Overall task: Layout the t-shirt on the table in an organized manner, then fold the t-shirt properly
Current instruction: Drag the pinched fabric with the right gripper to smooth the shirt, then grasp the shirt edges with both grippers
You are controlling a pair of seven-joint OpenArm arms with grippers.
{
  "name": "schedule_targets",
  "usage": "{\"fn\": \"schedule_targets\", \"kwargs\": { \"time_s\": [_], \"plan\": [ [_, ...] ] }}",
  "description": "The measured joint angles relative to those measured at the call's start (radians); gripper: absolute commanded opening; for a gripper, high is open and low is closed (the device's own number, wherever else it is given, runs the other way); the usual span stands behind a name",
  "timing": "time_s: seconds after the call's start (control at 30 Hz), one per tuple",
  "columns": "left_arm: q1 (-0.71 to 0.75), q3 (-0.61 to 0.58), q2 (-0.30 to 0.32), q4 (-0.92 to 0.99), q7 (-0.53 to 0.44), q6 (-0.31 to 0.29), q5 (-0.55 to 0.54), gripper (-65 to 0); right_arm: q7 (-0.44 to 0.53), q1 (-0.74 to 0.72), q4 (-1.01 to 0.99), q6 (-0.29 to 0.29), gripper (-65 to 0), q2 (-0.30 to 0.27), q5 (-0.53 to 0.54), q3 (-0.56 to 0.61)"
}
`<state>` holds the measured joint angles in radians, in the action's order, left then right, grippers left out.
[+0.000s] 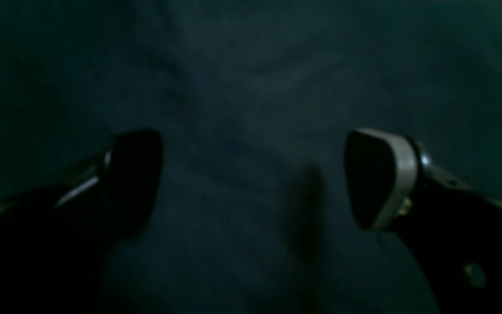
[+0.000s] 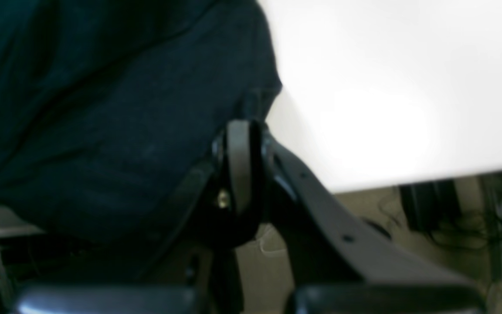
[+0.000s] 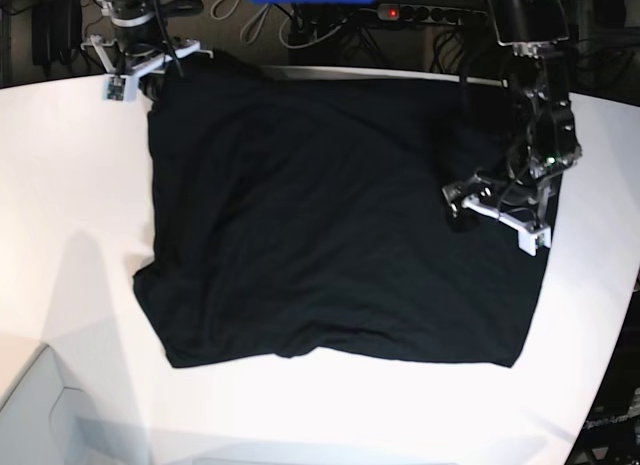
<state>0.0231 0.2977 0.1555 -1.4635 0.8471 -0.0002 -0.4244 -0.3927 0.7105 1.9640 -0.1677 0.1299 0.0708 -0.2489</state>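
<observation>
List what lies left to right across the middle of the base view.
Bare table → t-shirt → left pincer, open over the shirt's right edge → bare table again at the far right.

t-shirt [image 3: 320,215] spread on table [image 3: 70,185]

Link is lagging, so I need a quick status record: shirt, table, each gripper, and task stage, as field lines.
t-shirt: black, spread mostly flat, wrinkled, not folded
table: white, shirt lies across its middle
left gripper: open, jaws wide over the cloth, holding nothing
right gripper: shut on t-shirt at its far corner by the table edge
stage: layout, fold not yet begun
</observation>
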Motion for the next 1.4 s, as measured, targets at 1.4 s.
{"fn": "schedule_targets", "kwargs": {
  "time_s": [1.4],
  "plan": [
    [-0.059,0.005,0.019,0.123,-0.065,-0.026,0.117,0.0,-0.002,0.111,0.012,0.0,-44.0,-0.067,0.084,-0.168]
  ]
}}
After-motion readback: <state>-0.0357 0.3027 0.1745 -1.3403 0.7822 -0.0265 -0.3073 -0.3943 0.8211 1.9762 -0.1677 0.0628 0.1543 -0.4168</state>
